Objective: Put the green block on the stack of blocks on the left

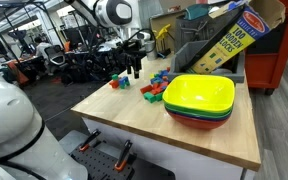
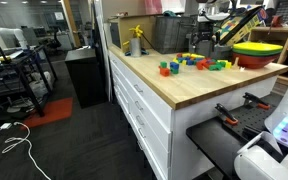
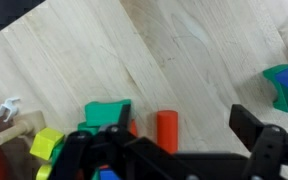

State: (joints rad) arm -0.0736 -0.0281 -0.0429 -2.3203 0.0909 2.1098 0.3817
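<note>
1. We see a light wooden table [image 1: 134, 118] in both exterior views.
2. On it we see nested bowls [image 1: 199, 100], yellow-green on top, red and blue beneath.
3. Beside the bowls lies a loose jumble of coloured blocks [image 1: 160, 80].
4. Behind, we see a tilted yellow box [image 1: 234, 35] near a red cabinet [image 1: 274, 50].
5. In an exterior view we see a yellow-topped silver cylinder [image 2: 136, 40] upright on the table and a red mat [image 2: 49, 107] on the floor.

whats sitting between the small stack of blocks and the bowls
A loose jumble of coloured blocks lies between the stack of blocks and the bowls, in both exterior views.
</note>
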